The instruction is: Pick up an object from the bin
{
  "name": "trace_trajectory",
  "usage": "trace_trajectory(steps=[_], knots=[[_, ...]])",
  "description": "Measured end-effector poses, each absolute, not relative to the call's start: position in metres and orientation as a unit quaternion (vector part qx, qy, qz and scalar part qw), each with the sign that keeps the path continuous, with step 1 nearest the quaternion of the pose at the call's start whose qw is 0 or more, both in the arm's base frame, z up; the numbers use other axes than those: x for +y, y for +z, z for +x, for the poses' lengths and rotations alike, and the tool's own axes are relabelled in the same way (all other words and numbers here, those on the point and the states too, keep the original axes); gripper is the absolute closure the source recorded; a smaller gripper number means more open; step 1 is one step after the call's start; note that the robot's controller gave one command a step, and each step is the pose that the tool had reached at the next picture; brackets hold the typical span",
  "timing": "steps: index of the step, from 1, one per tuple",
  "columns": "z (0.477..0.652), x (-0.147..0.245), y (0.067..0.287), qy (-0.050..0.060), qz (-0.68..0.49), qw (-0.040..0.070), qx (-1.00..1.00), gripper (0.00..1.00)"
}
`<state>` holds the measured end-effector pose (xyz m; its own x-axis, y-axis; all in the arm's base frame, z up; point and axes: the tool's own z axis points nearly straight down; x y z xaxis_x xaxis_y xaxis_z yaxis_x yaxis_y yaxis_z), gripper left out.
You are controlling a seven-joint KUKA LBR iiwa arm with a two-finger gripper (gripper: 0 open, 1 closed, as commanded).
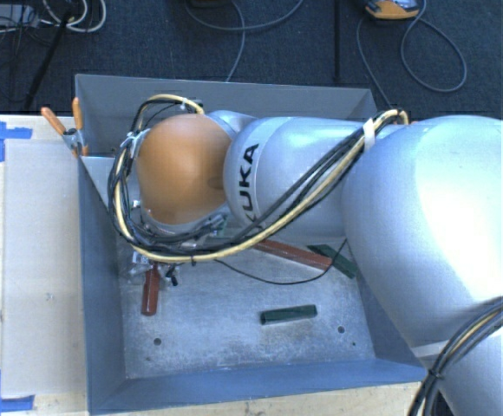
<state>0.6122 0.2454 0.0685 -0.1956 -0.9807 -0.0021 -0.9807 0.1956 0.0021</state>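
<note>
My gripper [153,268] is low over the bin's left side, mostly tucked under the orange dome on the wrist. A short reddish-brown stick [150,296] lies on the bin floor, its upper end reaching right up under the gripper; whether it is gripped cannot be told. A small dark green bar [289,315] lies flat on the floor, well to the right and nearer the front wall.
A longer reddish-brown stick [291,255] and a dark green piece [336,263] poke out from under the arm at mid-right. The arm and its cables cover the back and right of the bin. Bare floor shows along the front.
</note>
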Motion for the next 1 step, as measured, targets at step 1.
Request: trace_trajectory(steps=[1], knots=[[0.6138,0.2472,0.1589,-0.001,-0.632,0.005,0.775,1.0]])
